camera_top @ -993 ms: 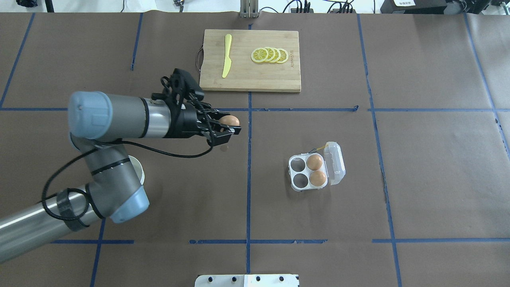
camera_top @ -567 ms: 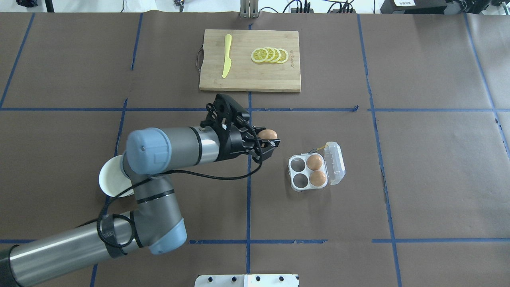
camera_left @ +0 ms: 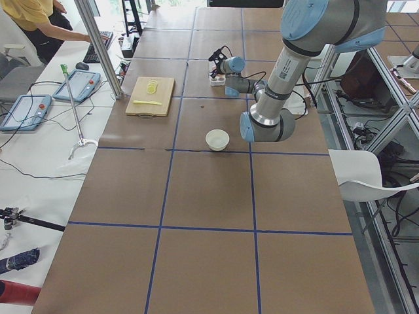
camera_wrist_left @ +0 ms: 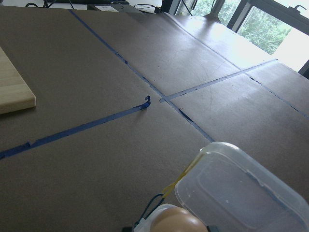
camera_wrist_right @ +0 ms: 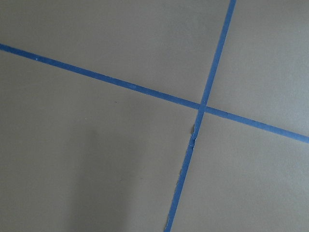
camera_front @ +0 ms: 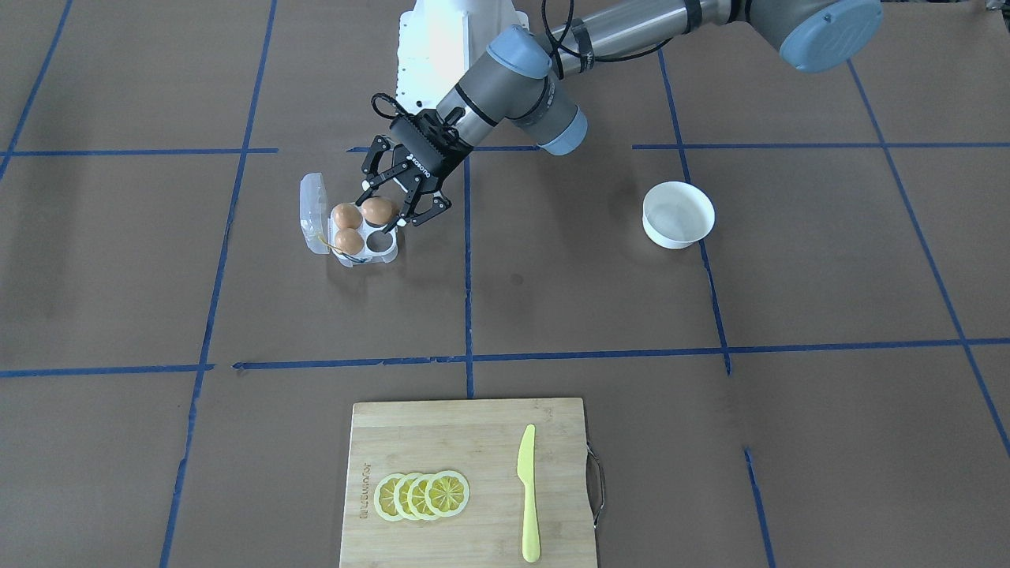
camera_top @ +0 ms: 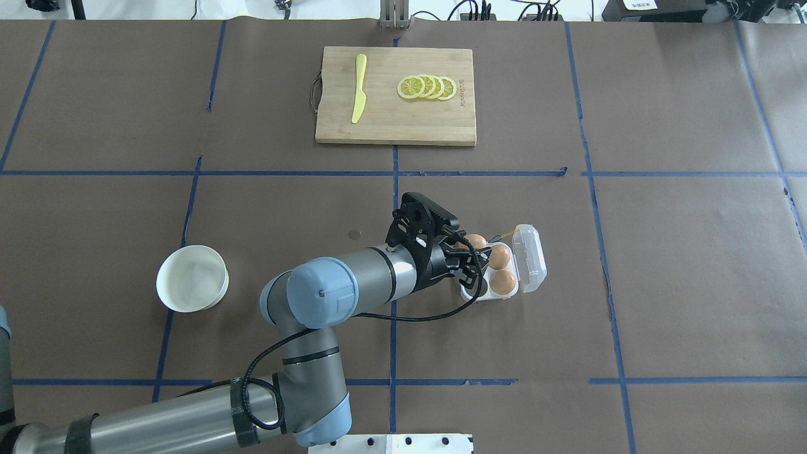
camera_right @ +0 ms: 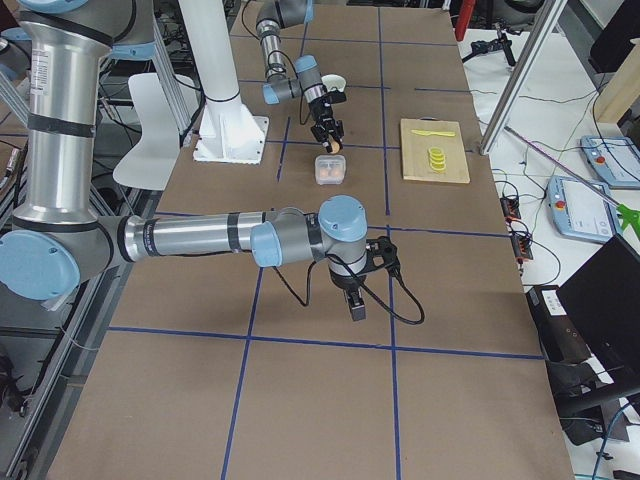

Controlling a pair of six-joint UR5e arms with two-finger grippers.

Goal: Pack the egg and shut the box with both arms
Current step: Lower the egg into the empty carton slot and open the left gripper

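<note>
My left gripper (camera_top: 474, 253) is shut on an orange-brown egg (camera_top: 476, 241) and holds it just over the far-left cell of the clear four-cell box (camera_top: 469, 292). In the front-facing view the egg (camera_front: 377, 210) sits between the black fingers, low over the box (camera_front: 371, 255). Two more eggs (camera_top: 499, 256) (camera_top: 502, 282) lie in the cells next to the open lid (camera_top: 529, 258). The left wrist view shows the held egg's top (camera_wrist_left: 176, 220) and the lid (camera_wrist_left: 236, 193). My right gripper (camera_right: 355, 305) shows only in the exterior right view, low over bare table; I cannot tell whether it is open or shut.
A white bowl (camera_top: 192, 279) stands to the left of my left arm. A wooden cutting board (camera_top: 396, 120) with lemon slices (camera_top: 427, 87) and a yellow knife (camera_top: 359, 88) lies at the far side. The white pedestal base (camera_front: 450, 39) is at the robot's edge.
My left arm has swung right and nearer with the egg in its grip, from left of the centre line to just over the box. The bowl is now uncovered.
</note>
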